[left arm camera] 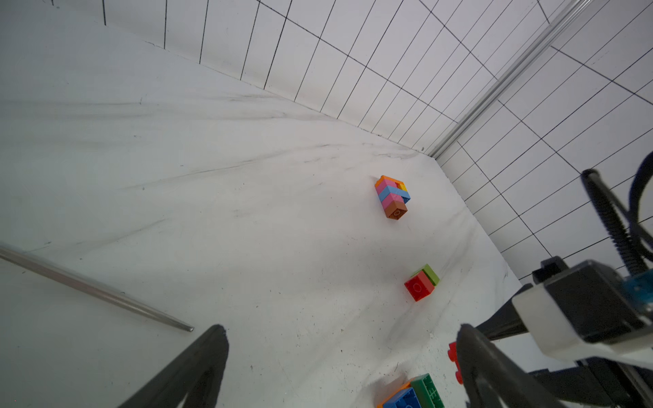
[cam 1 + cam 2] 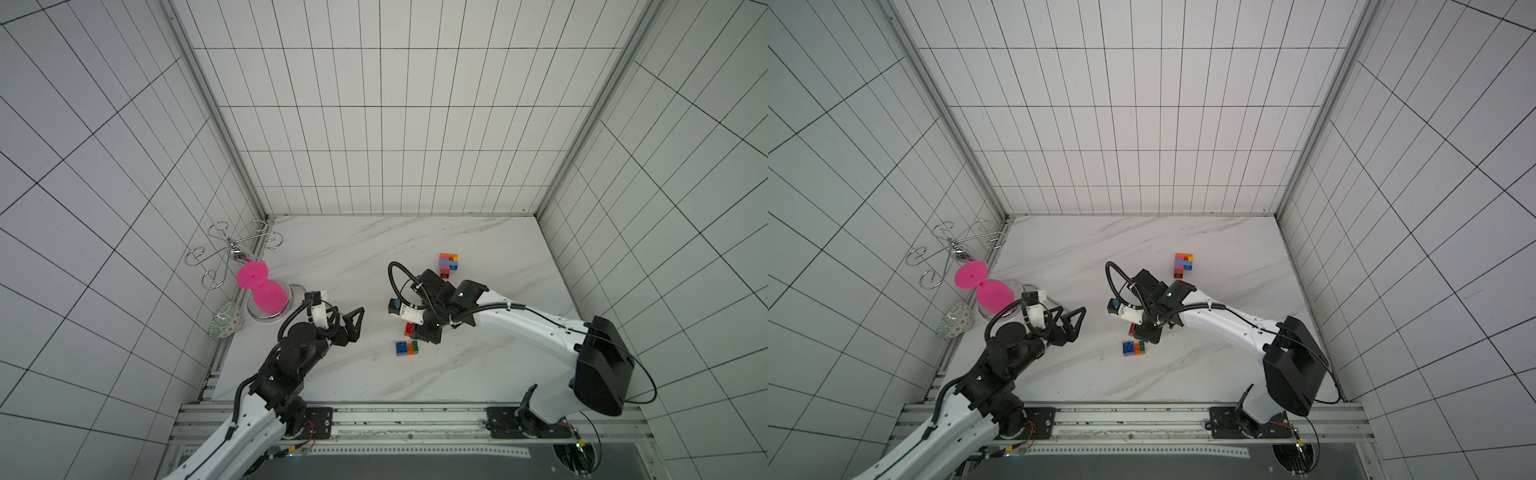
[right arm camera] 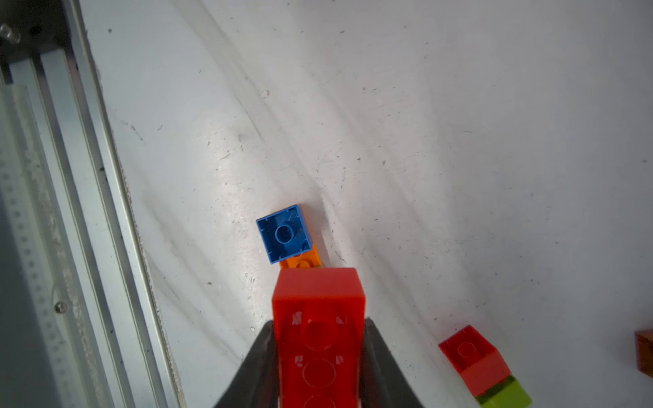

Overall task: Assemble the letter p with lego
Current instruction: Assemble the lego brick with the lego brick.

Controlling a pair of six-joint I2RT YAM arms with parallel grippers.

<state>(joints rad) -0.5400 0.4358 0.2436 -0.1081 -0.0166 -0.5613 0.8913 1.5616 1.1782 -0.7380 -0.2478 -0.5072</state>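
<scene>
My right gripper [image 3: 319,323] is shut on a long red lego brick [image 3: 318,339], held low over the table with its hollow underside toward the wrist camera. Just beyond its tip lies a blue, orange and green lego cluster [image 3: 284,235] [image 2: 406,348]. In both top views the red brick [image 2: 408,329] [image 2: 1132,329] peeks out under the right gripper [image 2: 420,332]. A small red-and-green pair [image 1: 420,284] [image 3: 475,360] lies nearby. A stack of orange, pink, blue and brown bricks [image 2: 449,264] [image 1: 391,197] lies farther back. My left gripper [image 2: 347,322] [image 1: 342,330] is open and empty, left of the cluster.
A pink hourglass cup [image 2: 259,291] stands on a round metal base [image 2: 296,293] by the left wall, beside a wire rack [image 2: 232,249] and a patterned crumpled object [image 2: 224,324]. A metal rail [image 2: 415,415] runs along the table's front edge.
</scene>
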